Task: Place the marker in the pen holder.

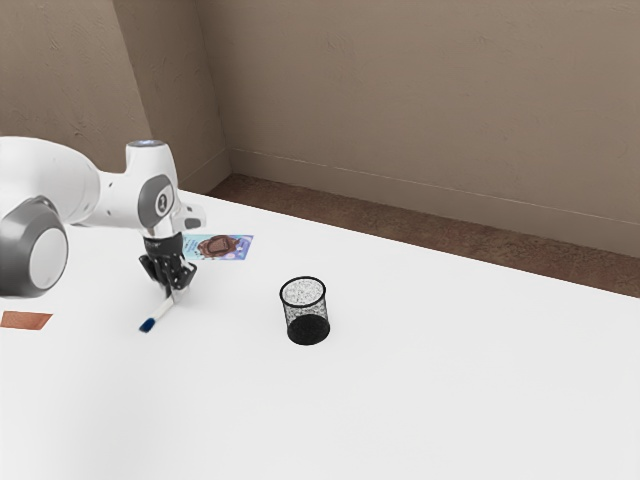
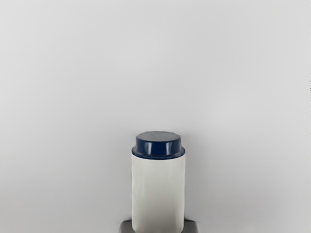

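Note:
My gripper [image 1: 171, 292] is low over the white table at the exterior view's left, holding the marker [image 1: 161, 313] near one end. The marker is white, its dark blue cap slanting out toward the view's lower left. In the wrist view, the dark tips of my gripper [image 2: 158, 227] touch both sides of the marker's white barrel [image 2: 158, 191], with its blue end plug beyond them. Whether the marker touches the table is hard to tell. The pen holder [image 1: 307, 325], a black mesh cup, stands upright to the exterior view's right of the gripper.
A colourful printed card [image 1: 225, 247] lies flat behind the gripper. An orange-brown flat piece [image 1: 25, 320] rests at the exterior view's far left, below the arm. The table [image 1: 450, 380] has its back edge near the brown floor and wall.

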